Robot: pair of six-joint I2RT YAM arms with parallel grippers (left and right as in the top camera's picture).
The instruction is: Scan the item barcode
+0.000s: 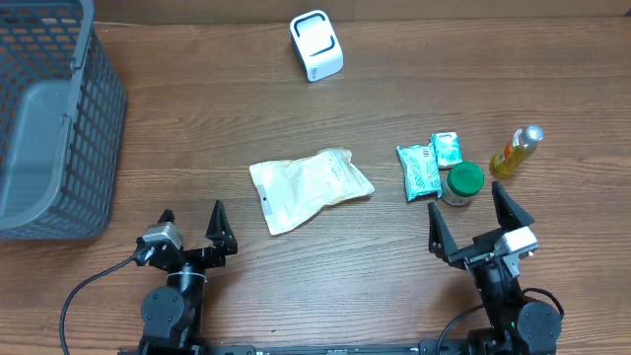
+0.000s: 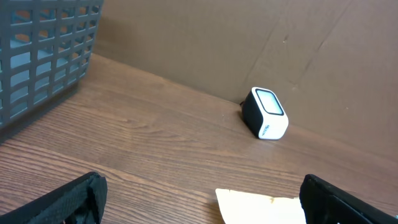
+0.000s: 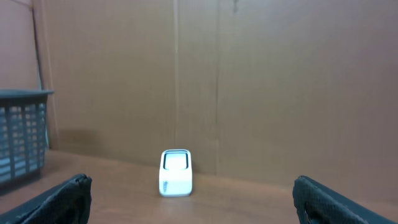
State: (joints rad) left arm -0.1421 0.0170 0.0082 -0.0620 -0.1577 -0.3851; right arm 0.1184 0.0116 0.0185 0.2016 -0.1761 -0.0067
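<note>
A white barcode scanner point(image 1: 316, 45) stands at the far middle of the table, also seen as the scanner point(image 2: 265, 114) and the scanner point(image 3: 175, 172). A pale flat pouch point(image 1: 310, 187) lies mid-table, its corner point(image 2: 258, 205) just ahead of my left gripper. Two green packets point(image 1: 430, 164), a green-lidded jar point(image 1: 462, 183) and a yellow bottle point(image 1: 518, 151) sit at the right. My left gripper point(image 1: 192, 229) is open near the front edge, left of the pouch. My right gripper point(image 1: 469, 223) is open just in front of the jar. Neither holds anything.
A grey mesh basket point(image 1: 49, 118) fills the far left corner, its wall point(image 2: 43, 56) close to the left arm. A brown cardboard wall point(image 3: 249, 81) backs the table behind the scanner.
</note>
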